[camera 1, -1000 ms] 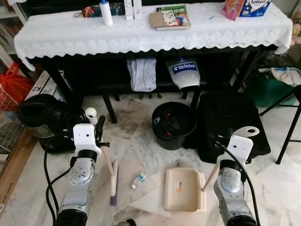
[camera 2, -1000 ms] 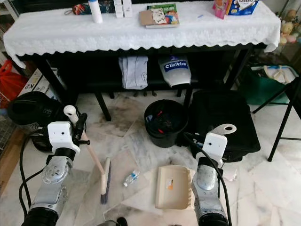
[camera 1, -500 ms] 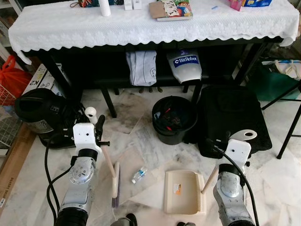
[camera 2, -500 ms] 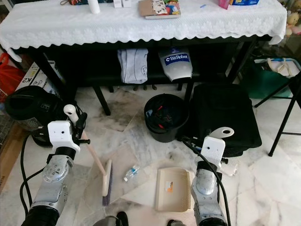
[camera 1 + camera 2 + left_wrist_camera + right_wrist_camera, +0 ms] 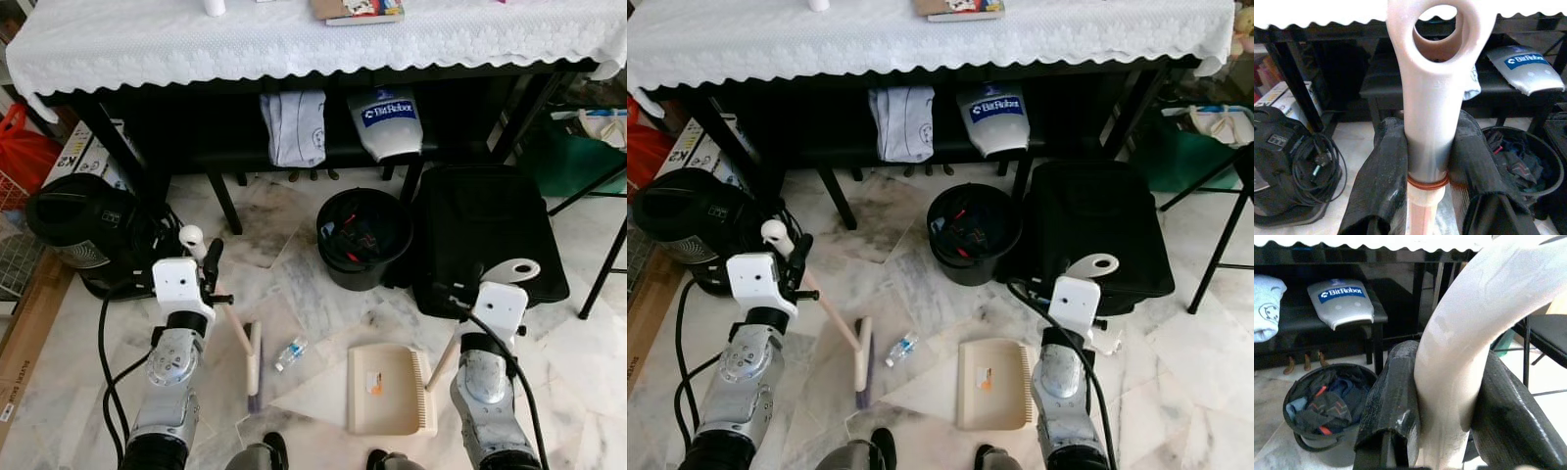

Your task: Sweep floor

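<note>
Now the broom (image 5: 252,354) head is found lower centre-left, closer to the small bottle (image 5: 289,352) than before. The left gripper (image 5: 1426,161) is clamped on its handle; the right gripper (image 5: 1444,406) is closed around the dustpan (image 5: 390,390) handle.

broom head (image 5: 254,365) swept closer to plastic bottle (image 5: 290,352)

Both arms are showing silver ribbed forearms with white boxy wrist housings; black cables are looping off each. Left gripper (image 5: 1427,161) and right gripper (image 5: 1442,411) fingers are wearing worn black padding.
</note>
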Tool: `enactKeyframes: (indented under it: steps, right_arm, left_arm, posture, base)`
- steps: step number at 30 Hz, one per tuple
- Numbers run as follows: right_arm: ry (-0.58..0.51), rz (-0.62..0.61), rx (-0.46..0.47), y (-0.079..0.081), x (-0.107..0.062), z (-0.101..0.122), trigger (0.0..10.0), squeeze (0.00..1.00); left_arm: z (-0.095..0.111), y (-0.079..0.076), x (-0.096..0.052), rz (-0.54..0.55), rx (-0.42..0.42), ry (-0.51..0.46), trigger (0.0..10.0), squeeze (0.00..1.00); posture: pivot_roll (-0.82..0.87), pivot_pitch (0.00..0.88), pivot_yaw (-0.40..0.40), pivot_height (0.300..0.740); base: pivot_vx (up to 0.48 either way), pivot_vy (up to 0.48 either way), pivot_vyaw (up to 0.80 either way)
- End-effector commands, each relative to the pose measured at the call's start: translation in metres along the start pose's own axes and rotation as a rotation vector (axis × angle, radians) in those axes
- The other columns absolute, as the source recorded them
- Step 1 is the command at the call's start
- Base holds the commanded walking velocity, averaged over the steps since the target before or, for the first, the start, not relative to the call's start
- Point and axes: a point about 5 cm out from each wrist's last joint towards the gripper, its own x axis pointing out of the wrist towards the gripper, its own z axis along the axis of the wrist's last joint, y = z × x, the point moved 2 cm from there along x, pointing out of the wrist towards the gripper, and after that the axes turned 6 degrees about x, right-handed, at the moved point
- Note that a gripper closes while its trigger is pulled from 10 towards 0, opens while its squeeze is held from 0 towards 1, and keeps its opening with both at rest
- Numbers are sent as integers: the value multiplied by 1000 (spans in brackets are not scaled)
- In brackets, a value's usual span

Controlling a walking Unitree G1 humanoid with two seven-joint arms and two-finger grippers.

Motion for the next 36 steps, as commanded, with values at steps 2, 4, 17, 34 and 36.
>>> enactKeyframes:
  steps: [2,4,17,34,36]
  right_arm:
    - [-36,-5,-1,-2,3,7,10000,0]
    - [-41,-4,0,-2,4,9,10000,0]
    - [-23,12,2,1,-2,3,10000,0]
    - [3,24,3,6,-5,-2,10000,0]
    - [4,25,5,7,-5,-2,10000,0]
  left_arm:
    - [-10,2,-5,-2,-11,48,10000,0]
    - [-11,1,-6,-17,-17,55,10000,0]
    - [-16,-6,-9,-132,-40,95,10000,0]
    - [-1,-18,-5,-376,-197,158,10000,0]
    - [4,-19,-4,-406,-319,179,10000,0]
  posture:
    - [26,258,63,740]
    - [24,257,63,740]
    - [32,260,66,740]
    - [38,256,67,740]
    - [41,252,67,740]
  base:
    - [0,0,0]
    - [0,0,0]
    - [0,0,0]
    - [0,0,0]
    - [0,0,0]
